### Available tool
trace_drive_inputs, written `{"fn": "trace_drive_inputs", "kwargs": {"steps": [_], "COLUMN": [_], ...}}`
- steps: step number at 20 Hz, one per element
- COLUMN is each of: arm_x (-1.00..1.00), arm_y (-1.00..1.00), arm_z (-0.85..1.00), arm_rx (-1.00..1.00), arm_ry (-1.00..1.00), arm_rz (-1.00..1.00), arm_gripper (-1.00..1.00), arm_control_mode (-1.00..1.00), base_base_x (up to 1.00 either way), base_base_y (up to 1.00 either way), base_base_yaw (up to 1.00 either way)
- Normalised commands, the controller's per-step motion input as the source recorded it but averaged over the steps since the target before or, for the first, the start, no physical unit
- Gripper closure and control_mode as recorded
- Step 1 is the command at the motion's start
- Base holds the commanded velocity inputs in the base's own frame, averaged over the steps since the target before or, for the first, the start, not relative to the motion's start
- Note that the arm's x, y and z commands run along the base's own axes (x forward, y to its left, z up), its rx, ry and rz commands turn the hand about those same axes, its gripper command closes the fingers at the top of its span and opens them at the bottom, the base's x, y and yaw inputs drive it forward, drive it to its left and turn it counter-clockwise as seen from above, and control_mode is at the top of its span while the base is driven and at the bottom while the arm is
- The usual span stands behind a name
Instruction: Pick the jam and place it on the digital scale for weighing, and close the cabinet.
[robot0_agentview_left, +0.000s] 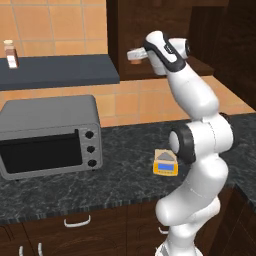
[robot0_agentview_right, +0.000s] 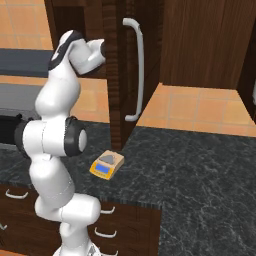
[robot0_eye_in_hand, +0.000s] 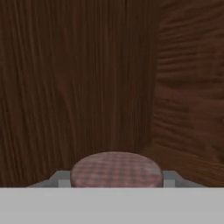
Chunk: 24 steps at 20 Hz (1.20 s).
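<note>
The jam (robot0_eye_in_hand: 116, 168) shows its dark reddish-brown lid at the bottom of the hand view, deep inside the dark brown wooden cabinet (robot0_eye_in_hand: 78, 87). My gripper (robot0_eye_in_hand: 116, 180) has a grey finger pressed against each side of the jar. In the left base view my hand (robot0_agentview_left: 135, 54) reaches into the open cabinet (robot0_agentview_left: 130, 30) above the counter. The cabinet door (robot0_agentview_right: 114, 75) stands open, its long silver bar handle (robot0_agentview_right: 139, 70) facing right. The digital scale (robot0_agentview_left: 165, 163) (robot0_agentview_right: 106, 165), yellow-orange with a grey plate and blue display, lies bare on the counter below the arm.
A grey toaster oven (robot0_agentview_left: 50, 135) stands on the dark stone counter (robot0_agentview_right: 200, 170) at the left. Above it a dark shelf (robot0_agentview_left: 55, 70) carries a small white-labelled bottle (robot0_agentview_left: 10, 54). Drawers with curved handles (robot0_agentview_left: 77, 221) run under the counter edge.
</note>
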Motion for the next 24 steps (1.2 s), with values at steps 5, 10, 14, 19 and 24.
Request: {"fn": "trace_drive_inputs", "kwargs": {"steps": [5, 10, 14, 19, 24], "arm_x": [-0.99, -1.00, -1.00, -1.00, -1.00], "arm_y": [-0.25, -0.29, -0.09, -0.27, -0.66], "arm_z": [0.00, 0.00, 0.00, -0.06, -0.42], "arm_rx": [0.00, 0.00, 0.00, 0.01, 0.05], "arm_ry": [0.00, -0.03, -0.06, -0.03, 0.00], "arm_rz": [0.00, 0.00, 0.00, -0.03, -0.01], "arm_gripper": [1.00, 1.00, 1.00, 1.00, 1.00], "arm_control_mode": [-1.00, -1.00, -1.00, -1.00, -1.00], "base_base_x": [0.00, 0.00, 0.00, 0.00, 0.00], "base_base_y": [0.00, 0.00, 0.00, 0.00, 0.00], "base_base_yaw": [0.00, 0.00, 0.00, 0.00, 0.00]}}
